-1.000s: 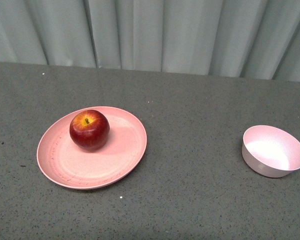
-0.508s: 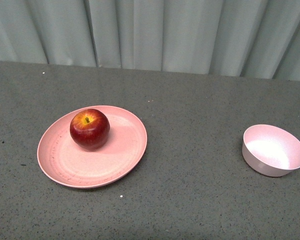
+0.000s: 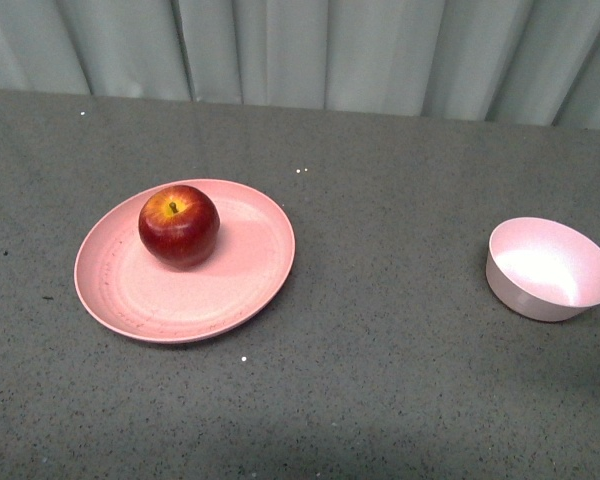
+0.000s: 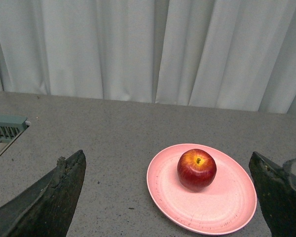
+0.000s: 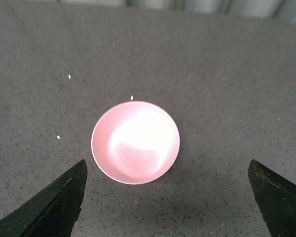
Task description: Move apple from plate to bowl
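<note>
Apple: dark red, yellow patch round the stem, stem up; seated on the plate, on its far-left part, touched by nothing. Plate: wide, salmon pink, flat on the grey bench. Bowl: small, pale pink, nothing inside; well apart from the plate, off to its right. Change against half a second ago: plate, apple and bowl all set higher in the front view, with more near bench and less curtain showing; spacing between apple, plate and bowl as before. Judged a shift of the camera, not of the goods; transfer not yet begun, lift off the plate still to come. Left fingers: spread wide, holding nothing, raised over the bench and well short of the plate, aimed toward it with the apple framed between them; judged the likelier pair for the pick. Right fingers: likewise spread wide and unloaded, held high and well to the right of the plate, looking straight down on the bowl. Neither arm seen in the front view.
</note>
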